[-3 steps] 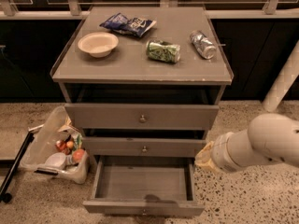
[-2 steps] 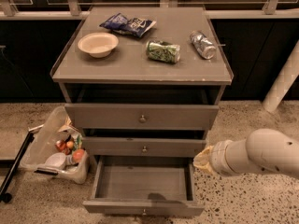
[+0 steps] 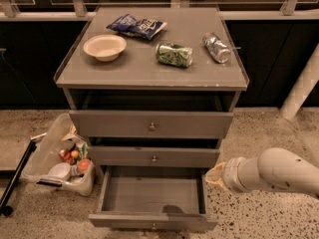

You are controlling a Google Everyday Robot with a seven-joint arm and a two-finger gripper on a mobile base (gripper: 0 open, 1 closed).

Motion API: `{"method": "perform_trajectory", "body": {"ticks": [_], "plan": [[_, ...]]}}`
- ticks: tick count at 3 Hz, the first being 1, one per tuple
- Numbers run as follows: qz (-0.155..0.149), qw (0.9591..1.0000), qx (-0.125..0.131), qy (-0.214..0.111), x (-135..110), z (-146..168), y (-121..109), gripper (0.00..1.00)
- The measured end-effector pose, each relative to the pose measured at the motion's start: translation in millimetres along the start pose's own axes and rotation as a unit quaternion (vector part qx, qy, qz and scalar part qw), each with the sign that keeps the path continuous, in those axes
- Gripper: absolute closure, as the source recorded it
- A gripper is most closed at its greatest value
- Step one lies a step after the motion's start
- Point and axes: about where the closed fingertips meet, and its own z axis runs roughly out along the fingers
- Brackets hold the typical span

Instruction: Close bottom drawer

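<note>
The bottom drawer (image 3: 152,195) of the grey-brown cabinet is pulled far out and its shallow box is empty. Its slim front (image 3: 149,221) faces me near the lower edge, with a small round knob (image 3: 153,226). My gripper (image 3: 215,176) comes in from the right on a thick white arm (image 3: 279,172). It sits just beside the drawer's right side wall, at about the height of the drawer's back. I cannot tell whether it touches the wall.
The top drawer (image 3: 151,124) and middle drawer (image 3: 153,157) stand slightly out. On the cabinet top lie a bowl (image 3: 104,47), a chip bag (image 3: 136,26), a green can (image 3: 174,54) and a silver can (image 3: 217,47). A plastic bin of snacks (image 3: 60,158) stands at the left.
My arm and gripper have sunk lower and shifted slightly left, closer to the drawer's right side. The drawer has not moved.
</note>
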Motion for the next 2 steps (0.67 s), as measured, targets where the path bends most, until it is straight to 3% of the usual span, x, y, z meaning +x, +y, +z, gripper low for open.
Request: {"method": "perform_trajectory", "body": {"ticks": [1,2], "plan": [[0.014,0.9995,-0.023,0.015,6,13,12,1.0],[0.037,0.9975,-0.046,0.038,25,45,39,1.0]]}}
